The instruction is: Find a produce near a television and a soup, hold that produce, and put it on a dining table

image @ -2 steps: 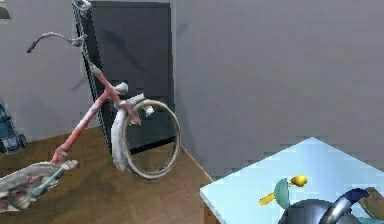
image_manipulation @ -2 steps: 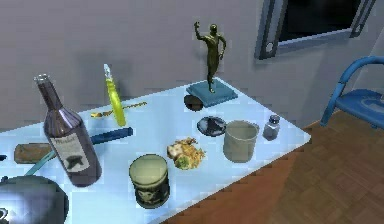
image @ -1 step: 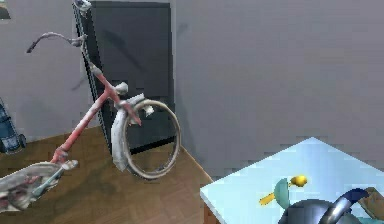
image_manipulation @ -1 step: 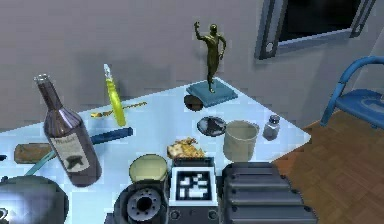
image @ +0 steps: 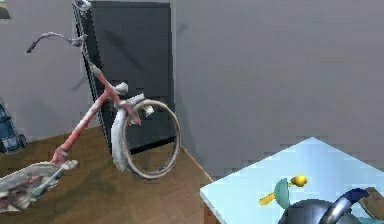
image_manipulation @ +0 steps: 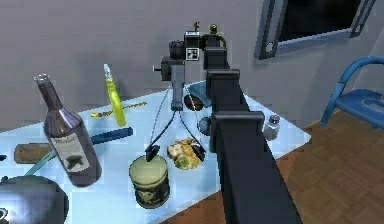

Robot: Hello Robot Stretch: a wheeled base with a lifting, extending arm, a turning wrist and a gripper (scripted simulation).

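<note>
Arm (image_manipulation: 235,150) reaches out across the light-blue surface (image_manipulation: 120,140). The fingers (image_manipulation: 153,152) hang down from the dark wrist body, and they are spread apart. A small pale-brown lumpy thing (image_manipulation: 183,152) lies on the surface right by the fingertips and is probably the produce. Because it rests on the surface there, it is unclear whether the fingers hold anything. A squat can (image_manipulation: 150,182), likely the soup, stands just nearside of the fingers, close to the lump. A dark framed panel (image_manipulation: 320,25) on the wall, well beyond the fingers to the arm side view's right, may be the television; those two cues would explain why the arm is parked here. A dark bottle (image_manipulation: 68,135) and a yellow-green bottle (image_manipulation: 115,95) stand upright further to the arm side view's left of the fingers, out of the reach line. A blue chair (image_manipulation: 355,90) sits far off behind. Judged step: grasping, with lifting and carrying to a dining table not yet done. Risk: bumping the can.
</note>
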